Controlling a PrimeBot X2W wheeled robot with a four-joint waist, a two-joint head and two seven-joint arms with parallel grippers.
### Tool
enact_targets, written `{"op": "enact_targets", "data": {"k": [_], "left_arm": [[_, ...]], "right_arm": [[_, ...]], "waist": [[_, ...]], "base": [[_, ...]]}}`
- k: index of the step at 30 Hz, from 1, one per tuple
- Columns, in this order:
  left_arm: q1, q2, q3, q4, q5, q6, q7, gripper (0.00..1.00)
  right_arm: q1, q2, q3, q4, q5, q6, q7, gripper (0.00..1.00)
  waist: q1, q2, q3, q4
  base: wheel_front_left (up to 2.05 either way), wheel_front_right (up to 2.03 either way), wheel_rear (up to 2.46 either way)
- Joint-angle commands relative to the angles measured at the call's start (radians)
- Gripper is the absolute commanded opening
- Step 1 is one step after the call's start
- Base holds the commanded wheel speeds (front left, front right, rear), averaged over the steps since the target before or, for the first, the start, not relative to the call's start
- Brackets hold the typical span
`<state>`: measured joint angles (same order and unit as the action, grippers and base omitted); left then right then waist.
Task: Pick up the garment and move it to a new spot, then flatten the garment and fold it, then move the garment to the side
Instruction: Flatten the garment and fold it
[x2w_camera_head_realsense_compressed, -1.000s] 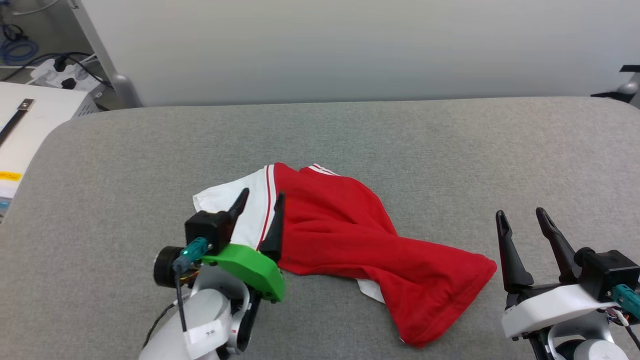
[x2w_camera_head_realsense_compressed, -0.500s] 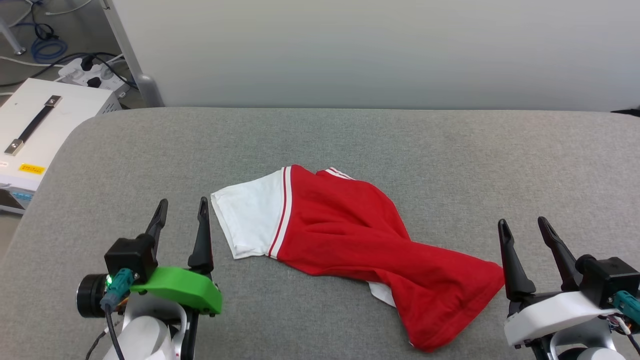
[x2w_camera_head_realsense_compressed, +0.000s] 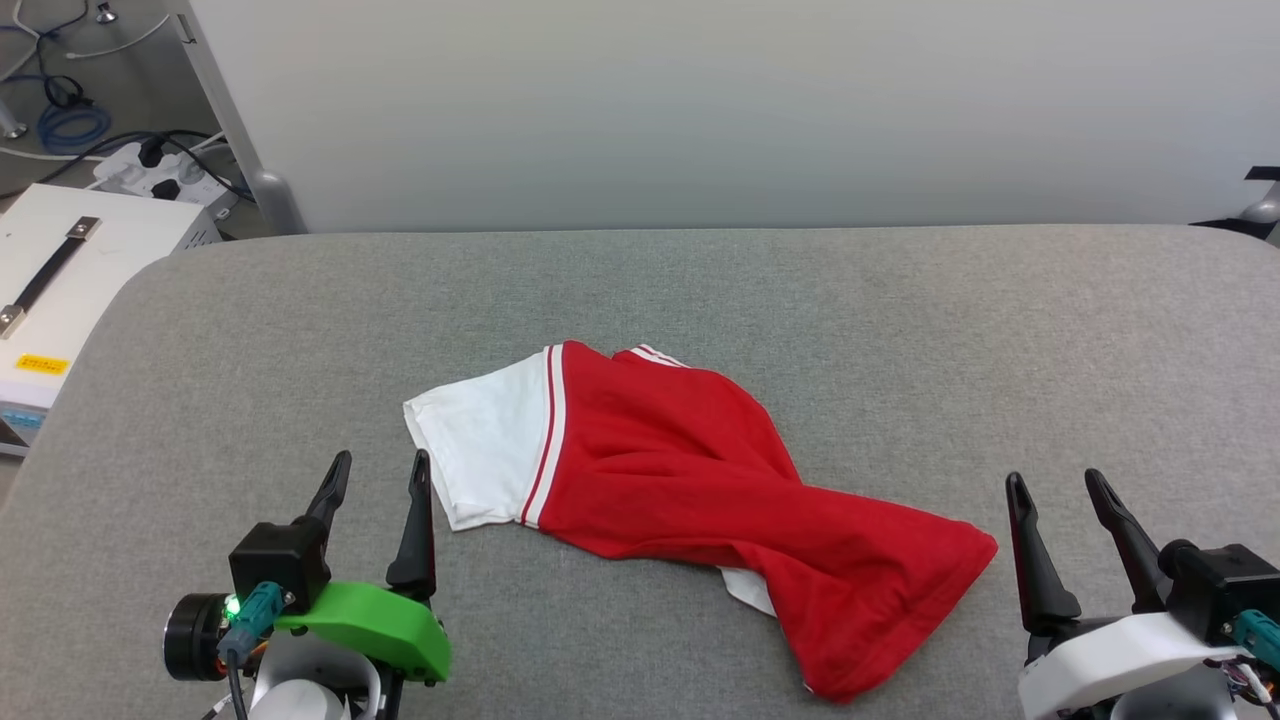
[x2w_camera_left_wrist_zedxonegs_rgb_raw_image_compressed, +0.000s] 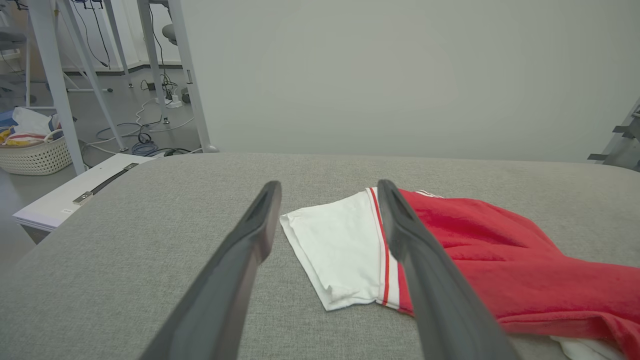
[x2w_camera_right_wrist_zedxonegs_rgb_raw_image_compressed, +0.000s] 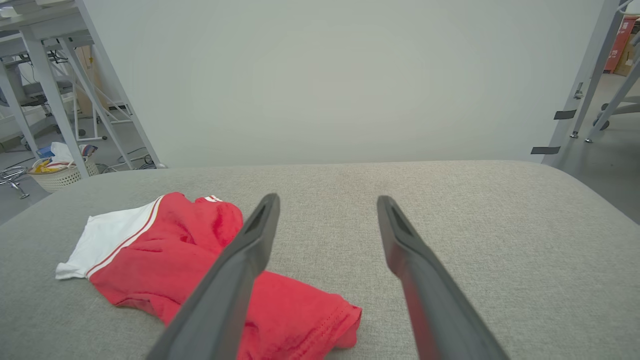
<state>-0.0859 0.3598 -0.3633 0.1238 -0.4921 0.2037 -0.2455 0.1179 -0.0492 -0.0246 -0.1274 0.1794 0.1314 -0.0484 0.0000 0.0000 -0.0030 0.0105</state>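
Observation:
The garment (x2w_camera_head_realsense_compressed: 690, 490) lies crumpled on the grey table (x2w_camera_head_realsense_compressed: 900, 340), plain red side up, a white sleeve (x2w_camera_head_realsense_compressed: 485, 445) with red-white trim spread at its left end and the hem twisted toward the lower right. Its letters and number are hidden. My left gripper (x2w_camera_head_realsense_compressed: 381, 470) stands open just left of the sleeve, apart from it, nothing between its fingers. In the left wrist view the sleeve (x2w_camera_left_wrist_zedxonegs_rgb_raw_image_compressed: 335, 250) lies between and beyond the fingers. My right gripper (x2w_camera_head_realsense_compressed: 1057, 485) is open to the right of the hem (x2w_camera_right_wrist_zedxonegs_rgb_raw_image_compressed: 320, 320), not touching it.
A white case with a black handle (x2w_camera_head_realsense_compressed: 60, 280) stands off the table's left edge. Cables and a power strip (x2w_camera_head_realsense_compressed: 150, 170) lie on the floor behind it. A pale wall panel (x2w_camera_head_realsense_compressed: 700, 100) runs along the table's far edge. A laundry basket (x2w_camera_left_wrist_zedxonegs_rgb_raw_image_compressed: 32, 150) sits on the floor.
My left gripper moved away from above the sleeve, back left and toward me, open. The garment stays flat on the table. The head camera shifted slightly.

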Motion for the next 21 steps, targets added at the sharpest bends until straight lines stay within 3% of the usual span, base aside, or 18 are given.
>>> {"op": "enact_targets", "data": {"k": [1,16,21], "left_arm": [[0.013,0.008,-0.003,-0.003,0.009,0.005,0.001,1.00],[0.007,0.016,-0.018,-0.012,0.011,0.011,0.017,1.00],[-0.008,0.009,-0.021,-0.019,0.007,0.010,0.016,1.00]], "right_arm": [[0.010,-0.001,0.000,-0.006,-0.002,-0.001,0.002,1.00],[0.001,-0.001,-0.006,-0.003,-0.009,-0.001,0.022,1.00],[-0.030,-0.016,0.050,0.025,0.032,-0.001,0.106,1.00]], "waist": [[0.0000,0.0000,-0.001,-0.001],[0.0000,0.0000,0.011,-0.007],[0.0000,0.0000,0.033,0.006]], "base": [[0.00,0.00,0.00],[0.00,0.00,0.00],[0.00,0.00,0.00]]}}
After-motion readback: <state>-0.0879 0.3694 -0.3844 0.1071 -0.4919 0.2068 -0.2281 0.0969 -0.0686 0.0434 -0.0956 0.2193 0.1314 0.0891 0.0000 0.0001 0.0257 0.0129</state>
